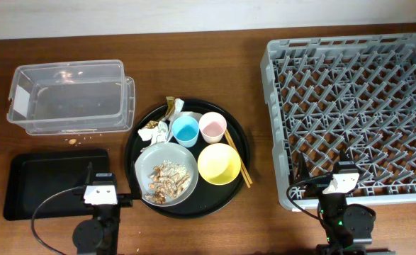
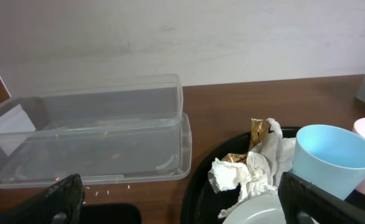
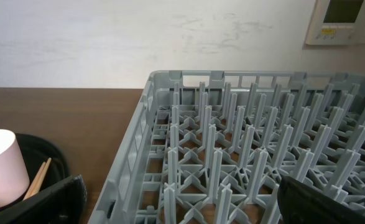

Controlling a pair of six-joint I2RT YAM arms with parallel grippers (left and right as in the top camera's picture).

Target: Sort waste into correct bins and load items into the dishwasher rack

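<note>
Plainly, both arms sit at the near edge of the table with their jaws spread wide and nothing between them. The left gripper (image 2: 181,186) hangs over the right end of the shallow black tray (image 1: 45,177) and points away toward the clear tub (image 1: 66,66). The right gripper (image 3: 181,186) hangs at the near wall of the dishwasher rack (image 1: 271,120) and points across it. The rack fills the right side of the table, square to its edges, with its pegs upright. The clear tub lies at the far left, mouth up, with its long axis running left to right and slightly skewed. A few crumbs (image 1: 73,140) lie on the wood just in front of it. The shallow black tray lies nearer, with its long axis also left to right. Between the bins and the rack sits the round black tray (image 1: 129,159), which carries all the rest. The grey plate (image 1: 145,164) lies flat at its near left with the food scraps (image 1: 169,180) heaped on it. The yellow bowl (image 1: 218,163) stands mouth up just to the right of the plate. The blue cup (image 1: 185,130) and the pink cup (image 1: 212,127) stand upright side by side behind them, their mouths up. The crumpled napkins (image 1: 158,129) lie to the left of the blue cup, and the gold-brown wrapper (image 2: 258,132) pokes up at their far side. A pair of chopsticks (image 1: 239,166) lies along the right side of the bowl, slanting from far left to near right.
</note>
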